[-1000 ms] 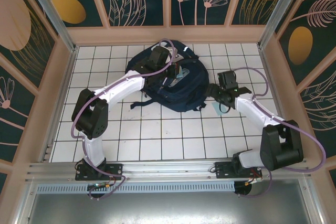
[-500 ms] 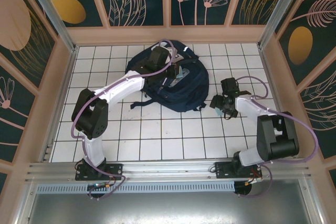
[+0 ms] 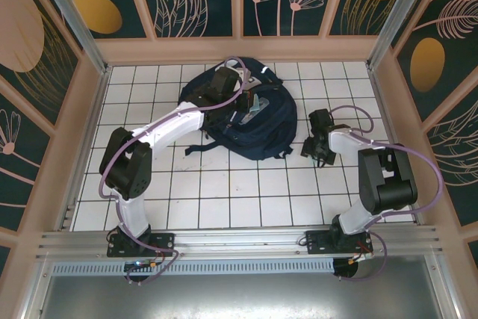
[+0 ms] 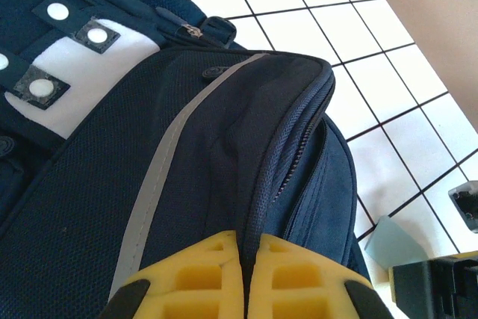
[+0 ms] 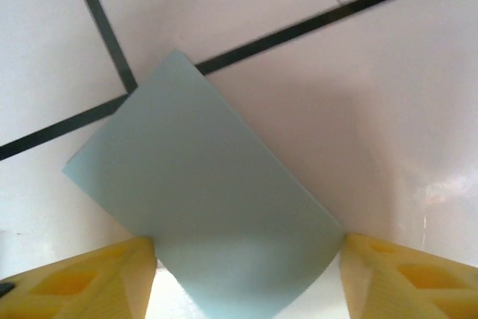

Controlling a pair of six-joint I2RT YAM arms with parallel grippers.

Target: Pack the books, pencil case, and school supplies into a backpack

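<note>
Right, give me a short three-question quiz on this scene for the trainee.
1. True or false: the left gripper is shut on the backpack's zipper edge.
2. What lies between the right gripper's fingers? A) red pen; B) light-blue flat piece; C) book.
3. Fill in: that piece rests flat on the tiled ___.
Key: 1 true; 2 B; 3 table.
</note>
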